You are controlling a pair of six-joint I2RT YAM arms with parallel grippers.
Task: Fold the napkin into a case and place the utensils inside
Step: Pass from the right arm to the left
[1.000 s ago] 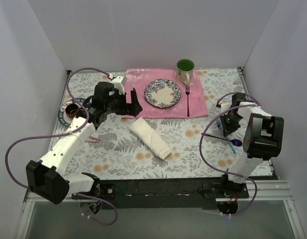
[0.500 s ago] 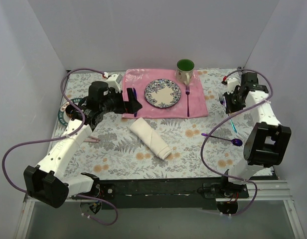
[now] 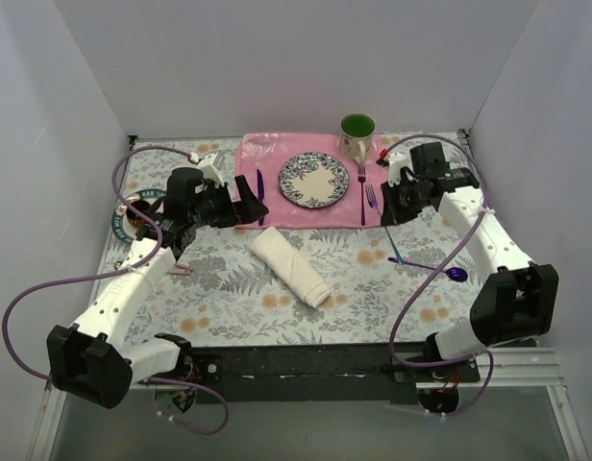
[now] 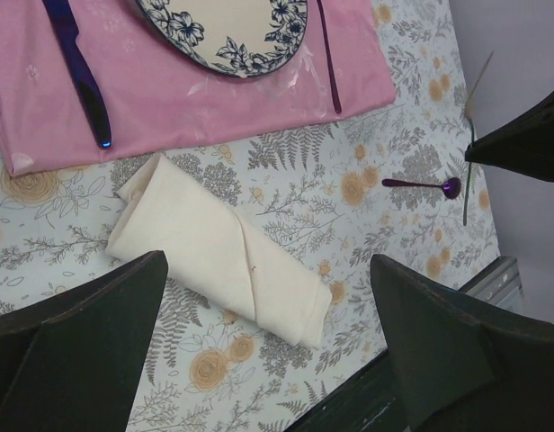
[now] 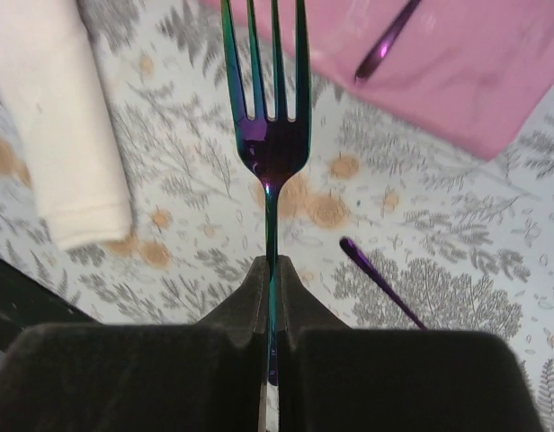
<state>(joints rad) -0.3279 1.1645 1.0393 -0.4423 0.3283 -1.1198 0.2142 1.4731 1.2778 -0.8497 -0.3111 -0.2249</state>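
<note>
Our right tool [image 5: 271, 279] has left the tabletop [image 3: 229, 288] beside the purple-bowled iridescent spoon [image 3: 454, 274]. It swings out to the far right, then inward, and now hangs over the right edge of the pink rectangular placemat [image 3: 277, 158]. It carries the iridescent purple-teal metal fork [image 3: 371, 198], clamped by the handle. Our left tool [image 3: 253, 204] turns in place, uncovering the dark purple knife [image 3: 259, 182].

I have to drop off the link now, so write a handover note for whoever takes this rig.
Left gripper: jaws open, empty, hovering up-left of the case.
Right gripper: jaws shut on the iridescent fork.
Case: folded, lying diagonally mid-scene; no utensil shows in it.
Spoon lies loose to the right of the case.
Done: the fold.
Left: fork and spoon into the case.
</note>
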